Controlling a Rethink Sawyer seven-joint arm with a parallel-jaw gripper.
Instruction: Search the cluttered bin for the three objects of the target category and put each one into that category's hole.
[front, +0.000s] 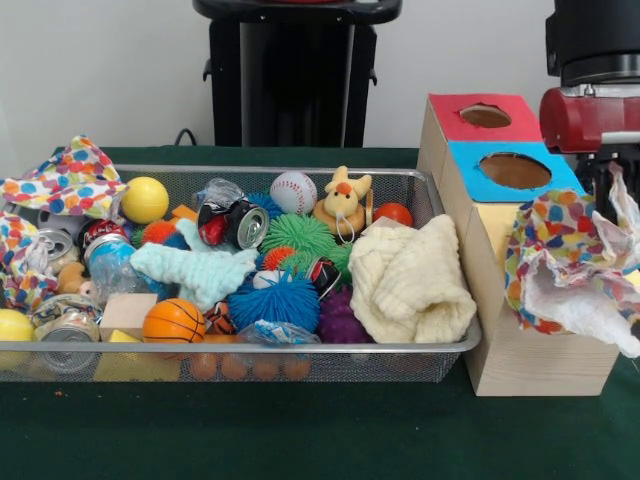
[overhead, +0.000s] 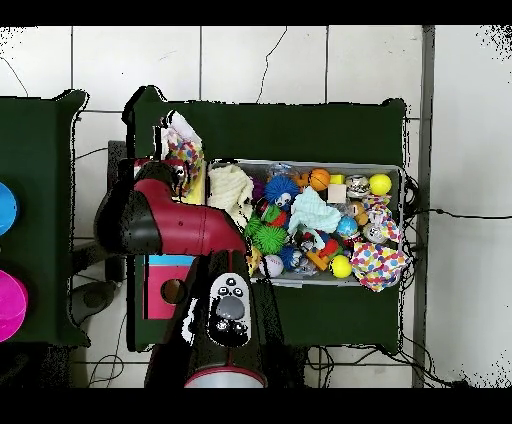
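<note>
My pincer (front: 608, 185) is clamped on a polka-dot cloth (front: 570, 270) that hangs over the yellow-topped box (front: 500, 300), hiding its hole, right of the bin (front: 440, 345). The bin is crammed with balls, cans and a cream cloth (front: 415, 280). Two more dotted cloths (front: 65, 180) drape its left rim; the near table (front: 300, 430) lies bare.

Even, bright indoor light; soft shadow under the bin (front: 440, 190) rim; mild glare on cans; front view slightly soft throughout

Lab — robot pedestal (front: 296, 75), tiled floor (overhead: 300, 65)
</note>
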